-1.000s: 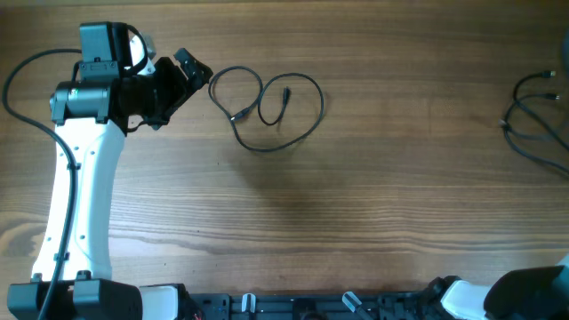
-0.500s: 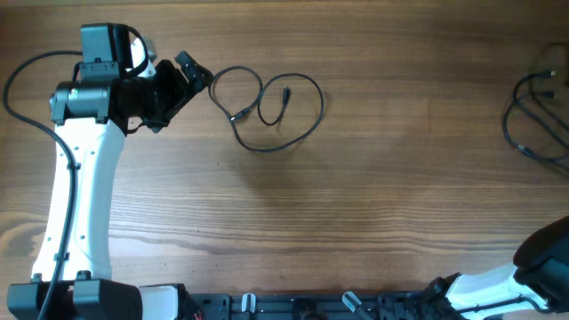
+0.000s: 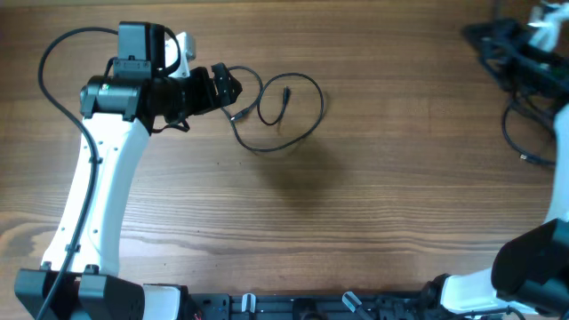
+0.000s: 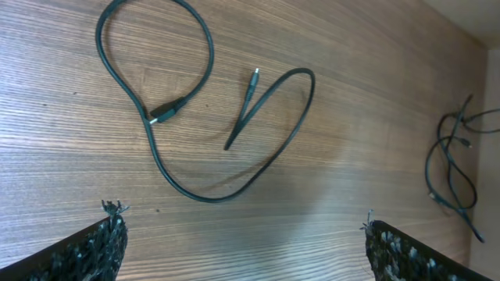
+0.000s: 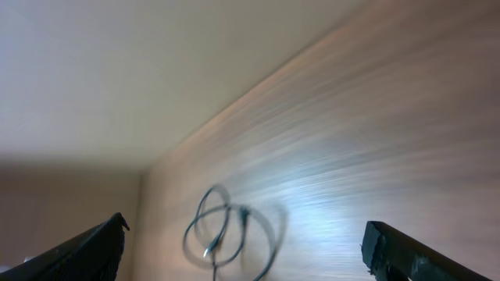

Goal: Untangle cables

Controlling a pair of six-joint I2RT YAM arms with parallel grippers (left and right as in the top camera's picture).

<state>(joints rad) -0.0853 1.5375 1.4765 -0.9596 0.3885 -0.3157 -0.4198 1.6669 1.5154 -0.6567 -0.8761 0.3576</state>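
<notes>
One thin black cable (image 3: 283, 114) lies in a loose loop left of the table's middle, both plug ends inside the loop. In the left wrist view this cable (image 4: 195, 101) lies ahead of my fingers, untouched. My left gripper (image 3: 229, 86) hovers at the loop's left end, open and empty (image 4: 242, 222). A tangle of black cables (image 3: 533, 120) lies at the right edge, also seen as a small tangle (image 4: 451, 168) far off. My right gripper (image 3: 476, 34) is at the far right, blurred, open and empty (image 5: 244, 228), facing the distant looped cable (image 5: 226, 230).
The wooden table (image 3: 373, 196) carries only the cables. My left arm (image 3: 98, 178) crosses the left side. My right arm (image 3: 556, 178) runs up the right edge over the tangle. A dark rail (image 3: 302, 307) lines the front edge.
My left gripper has shifted right, up to the loop's left end. My right arm has swung from the front right corner to the far right of the table. The looped cable has not moved.
</notes>
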